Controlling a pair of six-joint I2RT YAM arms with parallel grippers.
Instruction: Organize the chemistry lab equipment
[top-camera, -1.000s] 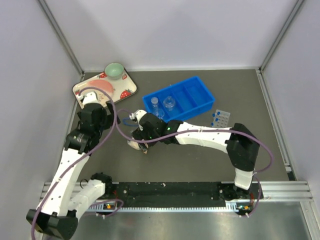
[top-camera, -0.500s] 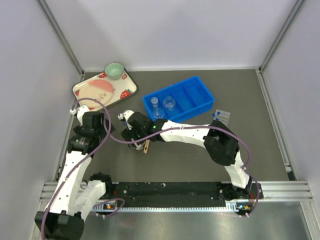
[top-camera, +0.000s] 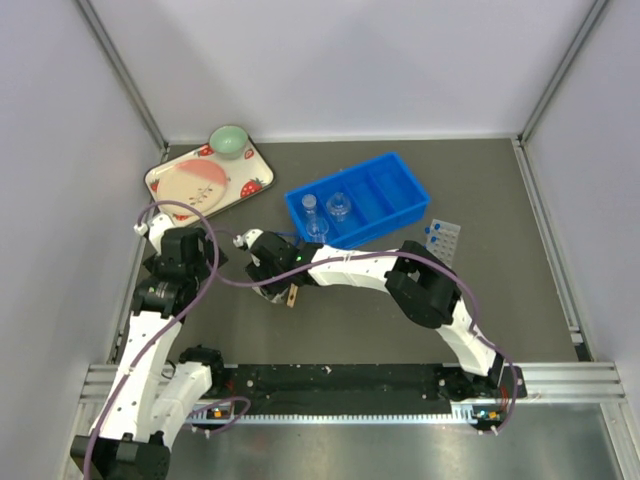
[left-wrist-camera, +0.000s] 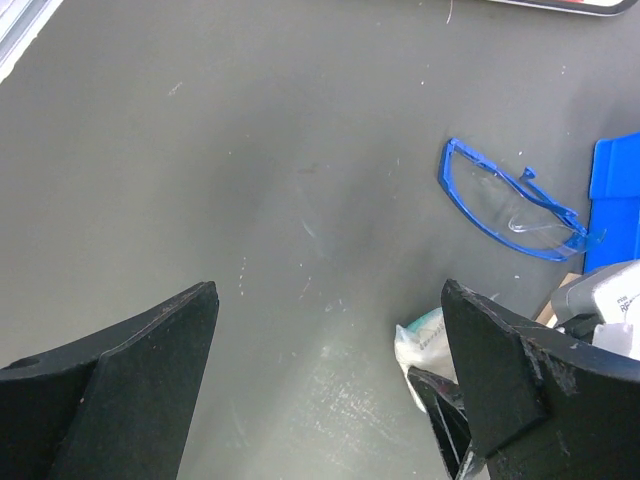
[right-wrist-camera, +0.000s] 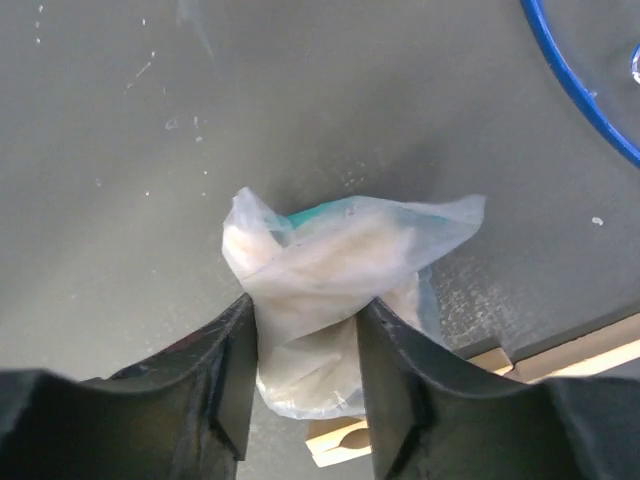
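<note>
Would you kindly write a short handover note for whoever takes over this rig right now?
Left gripper: open, empty, above the table.
Right gripper: pinching the crumpled plastic bag on the table, beside a wooden peg.
Done: two glass vessels stand in the blue bin.
Left: bag, peg, blue goggles and tube rack are outside the bin.

Change over one second. My right arm (top-camera: 350, 270) has folded in toward mid-bench (top-camera: 360, 335). My right pincer (right-wrist-camera: 305, 385) has swung left onto the crumpled plastic bag (right-wrist-camera: 320, 270), now pinched. My left pincer (left-wrist-camera: 320, 400) has drawn back nearward from the strawberry tray (top-camera: 255, 187).
</note>
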